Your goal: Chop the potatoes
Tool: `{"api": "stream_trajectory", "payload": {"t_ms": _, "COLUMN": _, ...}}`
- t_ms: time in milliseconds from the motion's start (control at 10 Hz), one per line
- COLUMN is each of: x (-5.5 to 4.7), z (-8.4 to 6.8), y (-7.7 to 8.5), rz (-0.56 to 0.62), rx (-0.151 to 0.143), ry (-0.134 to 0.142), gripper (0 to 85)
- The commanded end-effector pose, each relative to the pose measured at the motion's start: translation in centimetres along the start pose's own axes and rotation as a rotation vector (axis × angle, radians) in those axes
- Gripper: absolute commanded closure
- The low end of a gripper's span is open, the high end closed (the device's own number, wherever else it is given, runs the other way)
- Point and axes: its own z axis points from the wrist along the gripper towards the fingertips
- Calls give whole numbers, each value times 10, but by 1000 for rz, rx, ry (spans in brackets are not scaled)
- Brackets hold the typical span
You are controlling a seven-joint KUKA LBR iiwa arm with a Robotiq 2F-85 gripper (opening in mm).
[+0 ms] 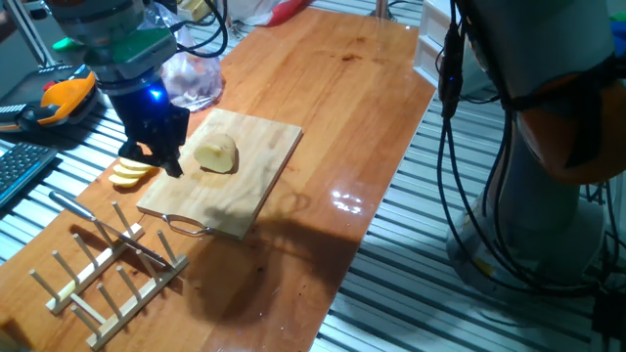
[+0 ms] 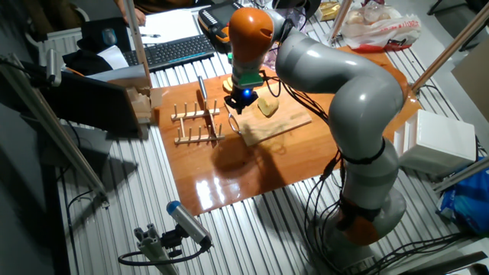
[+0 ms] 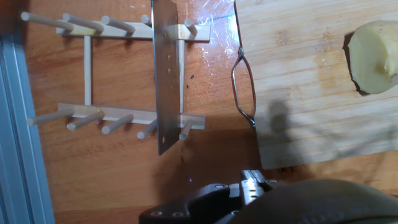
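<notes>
The potatoes show as a pale-yellow chunk (image 1: 217,154) lying on the wooden cutting board (image 1: 254,186), and thin slices (image 1: 130,172) on the table off the board's left edge. In the hand view the chunk (image 3: 374,56) lies at the right on the board (image 3: 298,118). My gripper (image 1: 161,156) hangs over the board's left edge, just left of the chunk and above the slices. Nothing shows in its dark fingers (image 3: 205,208), and the jaws are shut. From the other fixed view my gripper (image 2: 238,103) is beside the chunk (image 2: 267,107).
A knife (image 1: 108,232) lies across a wooden peg rack (image 1: 108,279) near the board's metal handle (image 1: 186,227); its blade (image 3: 165,81) crosses the rack (image 3: 118,115). A clear plastic bag (image 1: 191,80) lies behind the gripper, with a keyboard (image 2: 172,50) beyond.
</notes>
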Motion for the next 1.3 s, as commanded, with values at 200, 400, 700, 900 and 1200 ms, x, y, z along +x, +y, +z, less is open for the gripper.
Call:
{"api": "stream_trajectory", "payload": {"t_ms": 200, "x": 6, "z": -8, "y": -24, "rz": -42, "rx": 7, "ry": -3, "gripper": 850}}
{"api": "stream_trajectory", "payload": {"t_ms": 400, "x": 18, "z": -22, "y": -34, "rz": -37, "rx": -1, "ry": 37, "gripper": 850}}
{"api": "stream_trajectory", "payload": {"t_ms": 700, "x": 18, "z": -22, "y": -34, "rz": -34, "rx": 29, "ry": 27, "gripper": 850}}
{"api": "stream_trajectory", "payload": {"t_ms": 900, "x": 18, "z": -22, "y": -34, "rz": -57, "rx": 78, "ry": -14, "gripper": 850}}
{"api": "stream_trajectory", "payload": {"t_ms": 1200, "x": 18, "z": -22, "y": -34, "rz": -172, "rx": -6, "ry": 41, "gripper": 850}}
